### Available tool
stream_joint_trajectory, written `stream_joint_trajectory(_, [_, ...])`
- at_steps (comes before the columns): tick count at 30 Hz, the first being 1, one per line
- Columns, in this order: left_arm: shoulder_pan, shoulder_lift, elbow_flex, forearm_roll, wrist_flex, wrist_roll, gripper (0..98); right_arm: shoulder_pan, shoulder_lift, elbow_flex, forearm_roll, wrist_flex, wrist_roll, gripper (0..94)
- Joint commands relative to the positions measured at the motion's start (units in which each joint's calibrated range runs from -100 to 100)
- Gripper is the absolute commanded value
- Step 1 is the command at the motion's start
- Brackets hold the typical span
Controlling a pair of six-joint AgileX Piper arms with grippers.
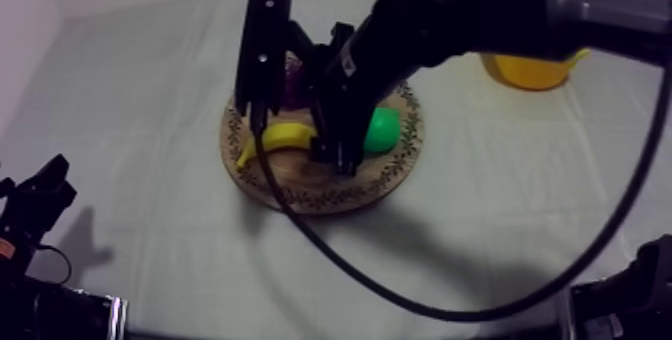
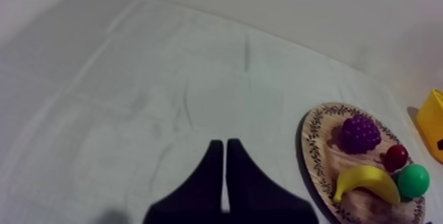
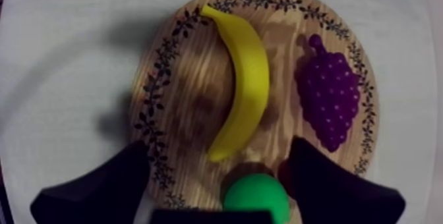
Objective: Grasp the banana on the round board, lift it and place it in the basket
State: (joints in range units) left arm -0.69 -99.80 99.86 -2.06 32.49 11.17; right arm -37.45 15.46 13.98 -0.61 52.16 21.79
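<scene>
Right wrist view: the right gripper (image 3: 217,149) hangs over the wooden board (image 3: 178,101), fingers wide apart, holding nothing. The banana (image 3: 245,75) lies on the board, beside the grapes (image 3: 329,98). Off the board, the left gripper (image 2: 225,151) is closed, empty.

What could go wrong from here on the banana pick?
1. The open right hand is lined up over one end of the banana, not its middle. Closed there, the curved fruit might pivot or slip out.
2. One finger hangs close to the green ball and the grapes on the wooden board, so descending may nudge them.
</scene>
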Motion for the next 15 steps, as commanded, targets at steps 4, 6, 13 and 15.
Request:
stream_joint_trajectory(4, [0.00,-0.03,0.03,-0.01,0.01,-0.01,0.1,-0.04,5.37,-5.18,0.28,2.11,-0.64,59.7])
stream_joint_trajectory(6, [0.00,-0.03,0.03,-0.01,0.01,-0.01,0.1,0.09,7.20,-7.16,0.31,2.76,-0.81,59.6])
stream_joint_trajectory(13, [0.00,-0.03,0.03,-0.01,0.01,-0.01,0.1,0.28,13.32,-12.38,0.99,3.68,-1.82,59.4])
stream_joint_trajectory(15, [0.00,-0.03,0.03,-0.01,0.01,-0.01,0.1,0.26,14.91,-13.27,1.27,3.75,-2.17,59.3])
